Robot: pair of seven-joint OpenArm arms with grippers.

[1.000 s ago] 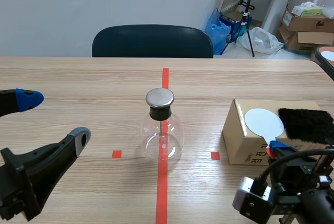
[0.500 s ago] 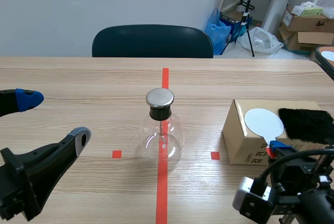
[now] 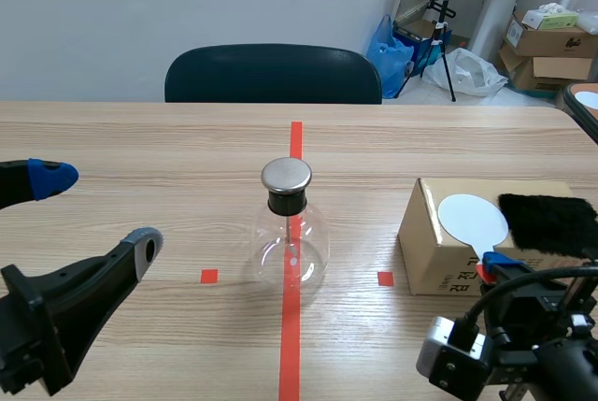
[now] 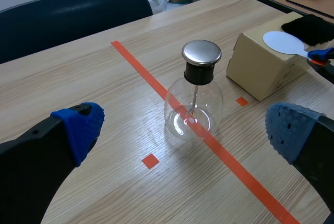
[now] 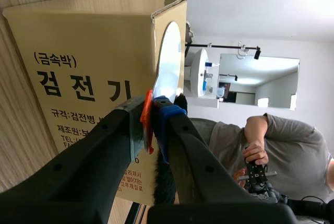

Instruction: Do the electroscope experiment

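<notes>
A round glass electroscope flask (image 3: 291, 244) with a metal cap (image 3: 286, 175) stands on the red tape line at mid-table. My left gripper (image 3: 98, 210) hovers open to its left; in the left wrist view the flask (image 4: 194, 110) stands ahead of my wide-open left gripper (image 4: 183, 129). On the cardboard box (image 3: 439, 256) lie a white disc paddle (image 3: 474, 220) and a black fur cloth (image 3: 548, 223). My right gripper (image 3: 491, 266) is at the box's front edge, shut on the paddle's orange handle (image 5: 147, 125), with the white disc (image 5: 170, 62) lying on the box (image 5: 88, 51).
A dark chair (image 3: 273, 74) stands at the table's far side. Cartons, bags and a stand fill the room's back right corner (image 3: 542, 36). A person (image 5: 261, 140) shows behind the box in the right wrist view. Bare wood lies left of and behind the flask.
</notes>
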